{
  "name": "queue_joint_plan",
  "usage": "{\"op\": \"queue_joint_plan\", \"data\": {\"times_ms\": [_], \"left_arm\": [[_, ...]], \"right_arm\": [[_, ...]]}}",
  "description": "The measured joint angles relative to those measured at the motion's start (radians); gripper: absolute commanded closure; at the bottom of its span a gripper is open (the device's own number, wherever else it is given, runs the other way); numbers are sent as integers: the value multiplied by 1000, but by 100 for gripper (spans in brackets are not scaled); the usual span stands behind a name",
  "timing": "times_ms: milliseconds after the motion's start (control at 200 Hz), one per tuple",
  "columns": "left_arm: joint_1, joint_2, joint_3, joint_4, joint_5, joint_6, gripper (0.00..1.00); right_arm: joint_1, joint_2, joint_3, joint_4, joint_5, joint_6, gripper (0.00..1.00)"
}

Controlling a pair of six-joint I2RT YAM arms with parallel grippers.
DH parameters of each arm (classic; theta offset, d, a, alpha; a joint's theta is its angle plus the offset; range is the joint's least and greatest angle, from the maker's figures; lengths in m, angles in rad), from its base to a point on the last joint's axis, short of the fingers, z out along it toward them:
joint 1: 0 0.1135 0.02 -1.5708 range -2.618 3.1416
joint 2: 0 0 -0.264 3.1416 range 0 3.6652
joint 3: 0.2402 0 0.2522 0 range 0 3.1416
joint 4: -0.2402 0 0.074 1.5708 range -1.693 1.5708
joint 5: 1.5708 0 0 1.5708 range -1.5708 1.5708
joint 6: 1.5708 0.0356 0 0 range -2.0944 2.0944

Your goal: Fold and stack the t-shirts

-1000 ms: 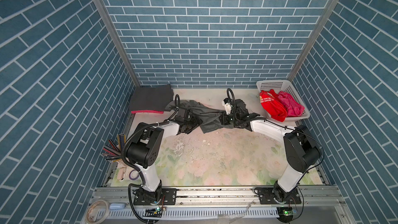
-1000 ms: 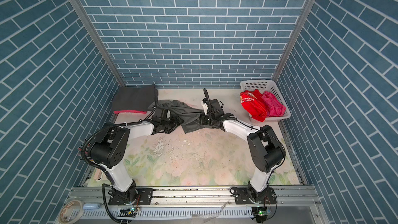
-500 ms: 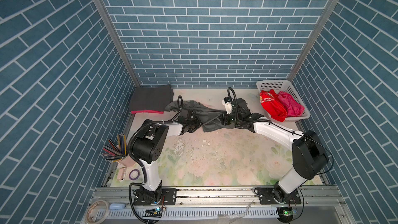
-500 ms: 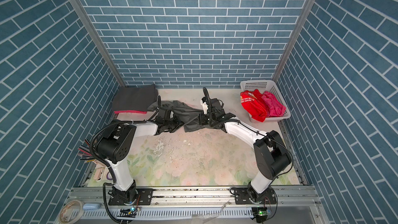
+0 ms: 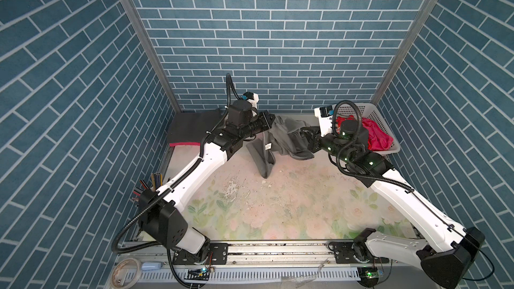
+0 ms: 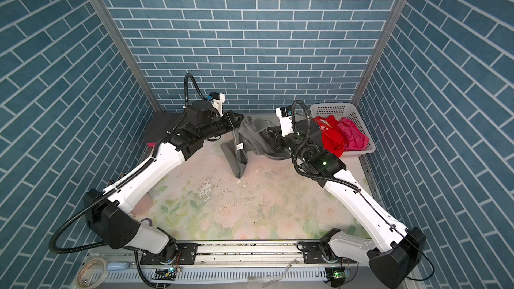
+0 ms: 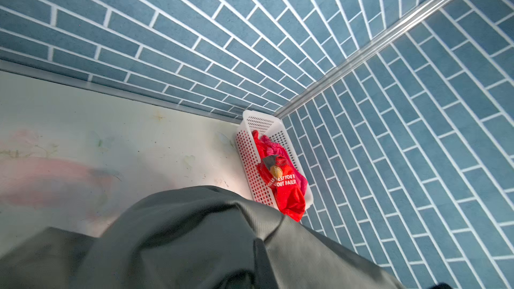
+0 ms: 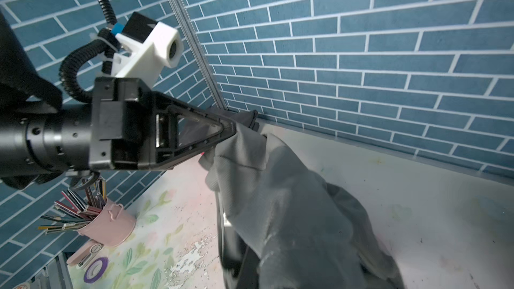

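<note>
Left claw (image 8: 233,131) is pinched tight on an upper edge of the grey t-shirt (image 5: 281,137), holding that edge in the air above the tabletop (image 5: 278,212). Right claw (image 5: 303,136) is pressed together as well, buried in a bunch of the same shirt. The cloth hangs slung between the two arms, toward the back of the tabletop.

Nearest the front rail, at the left edge, a pink cup of coloured pencils (image 8: 108,226) stands upright. A purple tape roll (image 8: 96,269) lies flat near it. Beyond them the tabletop's floral print is worn, with white flecks toward the middle.

Further in, a long narrow fold of the grey t-shirt drops from the left claw, and its lowest tip meets the tabletop. A small white tag (image 5: 268,146) shows on that fold. To the right, the rest of the shirt sags in loose folds under the right claw, in the air above the surface.

In the back left corner a charcoal t-shirt (image 5: 192,126) lies folded flat, with a pink cloth edge (image 5: 185,144) showing beneath its near side. In the back right corner the white basket (image 5: 364,109) sits against the walls. A red t-shirt (image 6: 331,134) with white lettering spills over its near rim, and a magenta-pink t-shirt (image 6: 353,134) lies crumpled just beside it inside the basket.
</note>
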Motion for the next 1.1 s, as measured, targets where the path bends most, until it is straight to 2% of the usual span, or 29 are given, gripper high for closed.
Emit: {"op": "queue_joint_plan", "data": {"times_ms": [155,330,360,405,435,470,510,530,550,685,880,1100], "left_arm": [[-45,-8,-89,-15,2,-18,100],[-82,-9,-275,10,45,-52,99],[-82,-10,-314,23,53,-60,86],[-81,-11,-366,32,61,-68,60],[-81,-13,-396,34,64,-72,48],[-78,-14,-424,29,64,-77,39],[-74,-16,-446,26,64,-83,36],[-72,-19,-454,25,67,-90,29],[-68,-24,-463,26,69,-94,27],[-24,-75,-497,82,108,-148,25],[5,-73,-509,277,199,-261,25],[-37,-70,-488,278,132,-90,25]], "right_arm": [[-2,29,-2,-42,13,-2,100],[-15,115,0,-53,9,-3,100],[-19,135,2,-53,6,-3,100],[-28,171,12,-59,2,-3,100],[-32,194,18,-60,-1,-3,100],[-36,221,26,-61,-4,-3,100],[-39,245,31,-62,-8,-3,100],[-40,255,32,-63,-10,-2,100],[-42,264,33,-63,-13,-3,100],[-43,293,36,-61,-32,-2,100],[-43,293,39,-46,-47,-2,100],[-66,293,51,-45,-70,-1,100]]}}
